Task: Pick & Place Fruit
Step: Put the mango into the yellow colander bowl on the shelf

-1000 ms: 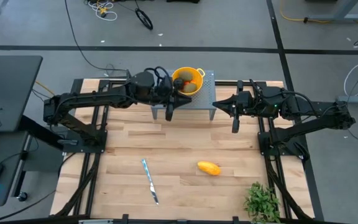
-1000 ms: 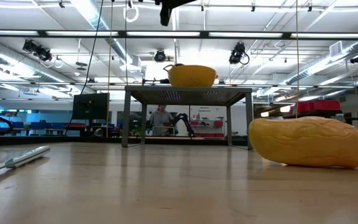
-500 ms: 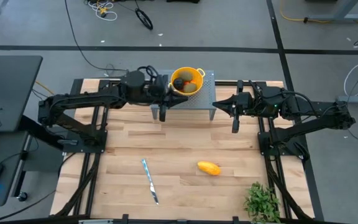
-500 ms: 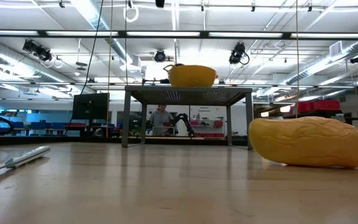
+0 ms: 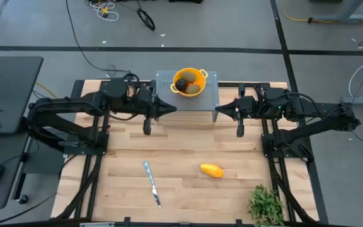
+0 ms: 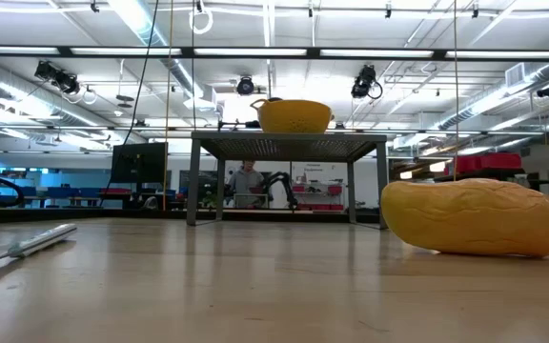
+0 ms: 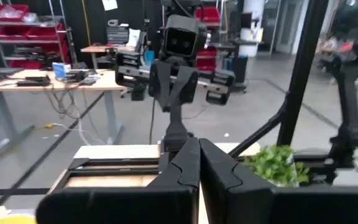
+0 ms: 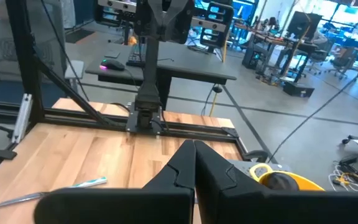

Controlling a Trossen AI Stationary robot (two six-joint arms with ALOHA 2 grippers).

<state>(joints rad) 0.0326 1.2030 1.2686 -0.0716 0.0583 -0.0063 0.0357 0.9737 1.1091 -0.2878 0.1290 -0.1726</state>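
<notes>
A yellow-orange oblong fruit (image 5: 212, 170) lies on its side on the wooden table, right of middle; it shows large in the low view (image 6: 475, 217). A yellow bowl (image 5: 190, 82) stands on a grey perforated stand (image 5: 210, 94) at the far edge. It holds a dark round fruit (image 5: 181, 84), small orange-red pieces (image 5: 195, 81) and two olive-green oval fruits. My left gripper (image 5: 172, 108) hovers shut and empty just left of the stand, pointing level toward the right. My right gripper (image 5: 218, 111) hovers shut and empty at the stand's right end, facing it.
A slim silver knife (image 5: 152, 183) lies on the table near the front, left of middle. A leafy green plant (image 5: 266, 205) stands at the near right corner. Bare wood lies between the knife, the oblong fruit and the stand.
My left gripper has drawn back from over the yellow bowl toward the table's left edge and risen out of the low view's top. It carries nothing. The fruit, bowl and knife have stayed where they were.
</notes>
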